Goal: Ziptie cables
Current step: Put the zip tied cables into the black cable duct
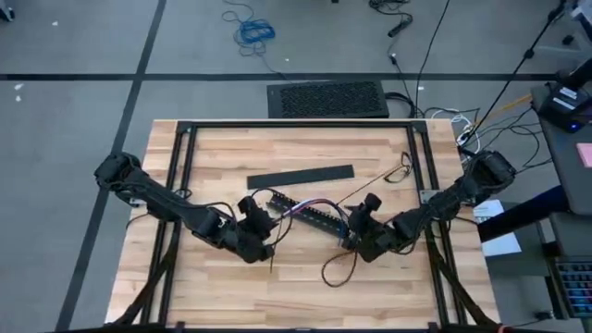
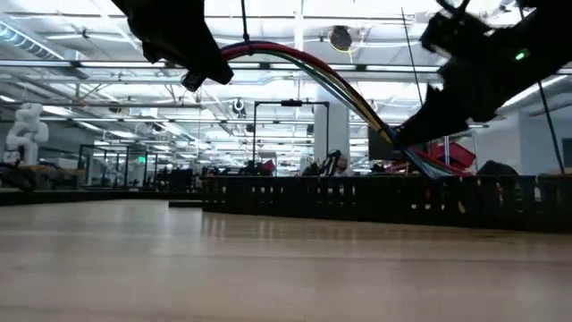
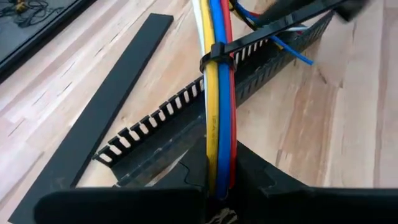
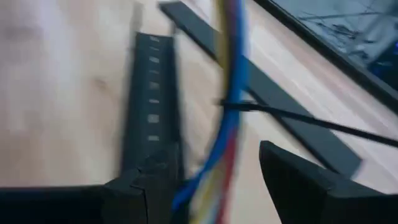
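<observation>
Wooden tabletop, butcher-block grain, is carrying a slotted black cable duct lying diagonally at centre and a flat black cover strip lying just behind it. Both arms are meeting over the duct.

Left gripper is sitting at the duct's left end; in the left wrist view its 2 fingers are pressing together on the cables, a bundle of yellow, blue, red and white wires running straight out between the fingers. Right gripper is sitting at the duct's right end; the right wrist view is showing the bundle passing between its fingers, but whether they are clamped cannot be told. In the low view the cables are arching well above the table between the 2 grippers.

2 zipties are already looping around the bundle, one near each gripper, their tails angling away.

Judged step: laying the ziptied bundle into the duct. To do it well, the left gripper should be keeping the wires taut and parallel so none is slipping out of the loop, while the tail is being pulled in line with the ziptie head, not sideways, which could be dragging the loop along the bundle. A loose dark loop is lying on the table near the right arm.
</observation>
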